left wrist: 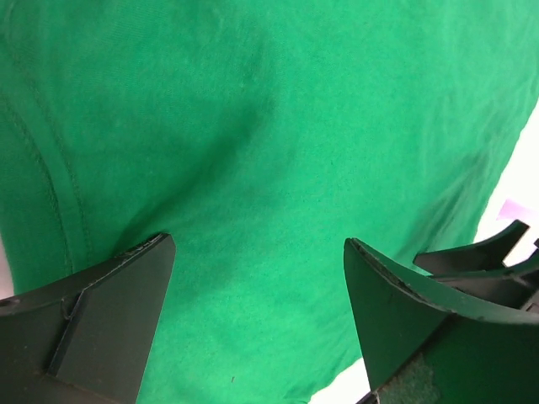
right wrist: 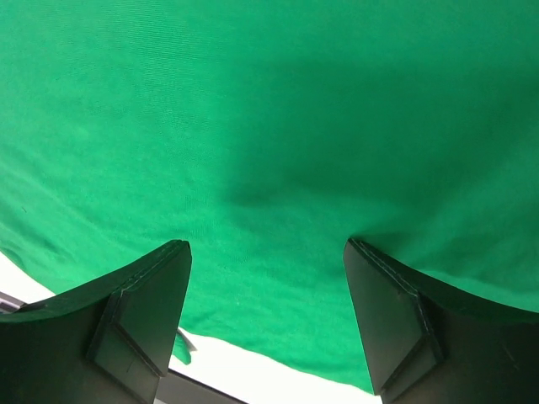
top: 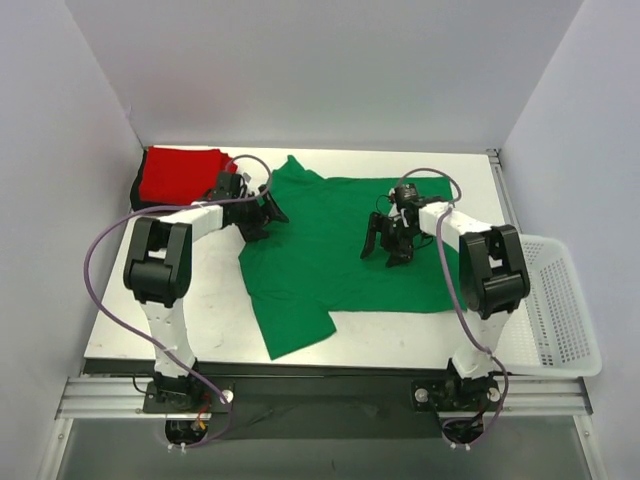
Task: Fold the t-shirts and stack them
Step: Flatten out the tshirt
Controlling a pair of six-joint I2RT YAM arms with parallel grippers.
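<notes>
Gaping wide, left pincer and right pincer sit at soft, light-looking green t-shirt; probably best pinched along edges.

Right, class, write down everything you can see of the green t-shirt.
The green t-shirt is bright, soft knit fabric with a stitched seam, spread open and nearly flat on the white table, lightly wrinkled. One sleeve points to the near edge, another toward the back left. The left gripper and right gripper, both open, hang over it.

Bright green t-shirt, red t-shirt, white mesh basket, white table
</notes>
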